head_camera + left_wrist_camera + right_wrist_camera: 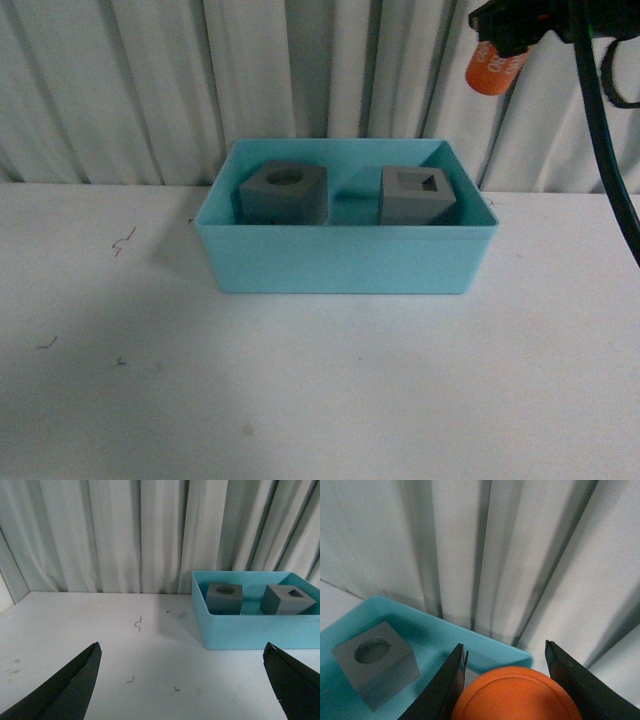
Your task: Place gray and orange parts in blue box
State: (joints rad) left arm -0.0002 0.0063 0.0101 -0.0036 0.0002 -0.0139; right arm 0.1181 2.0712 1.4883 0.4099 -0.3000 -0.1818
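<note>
Tabletop [320, 400]: white and scuffed, carrying the tub at its middle.
Left claw [185, 680]: high over the near left of the tabletop, jaws spread wide, nothing between them; it shows only in its own wrist view.
Blue box [340, 262]: light turquoise tub, standing back toward the curtain.
Cube with round recess [284, 193]: gray, inside the box on its left side.
Cube with square recess [419, 194]: gray, inside the box on its right side, apart from the first cube.
Right claw [505, 680]: raised high, above and to the right of the box's far right corner, jaws clamped on the orange cylinder [495, 67].
Curtain [150, 80]: pale pleated backdrop behind everything.
Step in hand: both gray parts look placed; the orange one is being carried toward the box.
Next move: likely bring the right claw left and toward the robot over the free floor between the cubes, lower it, then release so the cylinder does not strike the rim.
</note>
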